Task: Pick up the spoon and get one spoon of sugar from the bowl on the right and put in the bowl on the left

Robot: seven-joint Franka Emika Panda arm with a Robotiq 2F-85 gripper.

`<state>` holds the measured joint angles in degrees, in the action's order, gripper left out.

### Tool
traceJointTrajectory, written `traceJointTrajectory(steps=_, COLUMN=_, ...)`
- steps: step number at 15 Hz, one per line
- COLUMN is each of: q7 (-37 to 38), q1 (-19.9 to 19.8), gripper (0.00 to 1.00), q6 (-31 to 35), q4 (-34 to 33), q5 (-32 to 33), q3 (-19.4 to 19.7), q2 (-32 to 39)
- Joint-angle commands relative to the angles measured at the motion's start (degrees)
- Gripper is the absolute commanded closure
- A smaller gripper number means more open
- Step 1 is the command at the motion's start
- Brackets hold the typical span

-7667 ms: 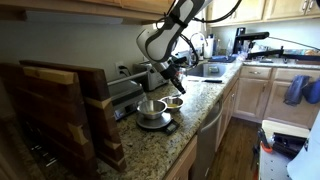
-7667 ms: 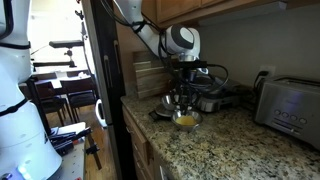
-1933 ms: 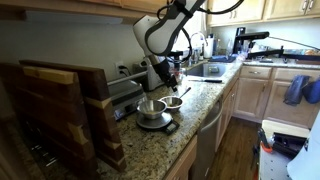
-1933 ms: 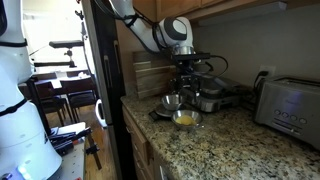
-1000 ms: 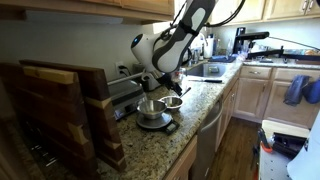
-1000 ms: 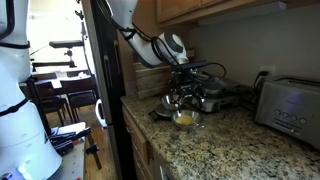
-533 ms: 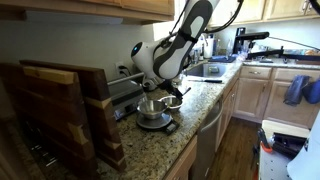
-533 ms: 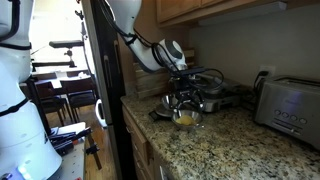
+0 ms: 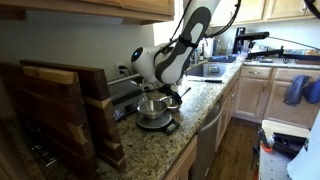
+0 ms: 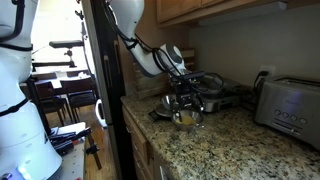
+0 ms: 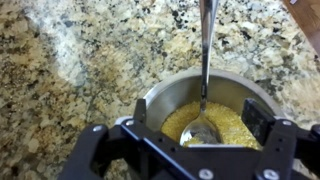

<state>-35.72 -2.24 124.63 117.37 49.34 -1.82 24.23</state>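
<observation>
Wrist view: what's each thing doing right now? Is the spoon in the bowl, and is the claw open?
spoon: scoop end in the yellow grains, handle leaning over the rim, not gripped
metal bowl: upright, partly filled with the grains
gripper: open, jaws wide apart either side of the spoon, above the bowl
second metal bowl: upright on a dark round base, contents too small to tell

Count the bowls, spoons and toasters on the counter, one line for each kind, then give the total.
Bowls: 2
Spoons: 1
Toasters: 1
Total: 4
</observation>
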Motion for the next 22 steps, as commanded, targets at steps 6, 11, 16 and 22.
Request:
traceJointTrajectory(steps=6, q7=2.08, q1=0.21, gripper=0.14, q6=1.24, q4=0.09, q5=3.58, q3=0.83, q2=0.55)
traceJointTrajectory(steps=11, q7=2.21, q1=0.25, gripper=0.3, q6=1.39, q4=0.56, q5=3.69, q3=0.63, q2=0.09)
traceJointTrajectory(steps=16, q7=2.89, q1=0.43, gripper=0.56, q6=1.76, q4=1.34, q5=3.83, q3=0.48, q2=-0.75)
traceJointTrajectory(steps=22, q7=4.18, q1=1.39, gripper=0.42, q6=0.1, q4=1.36, q5=4.88, q3=0.47, q2=-1.59)
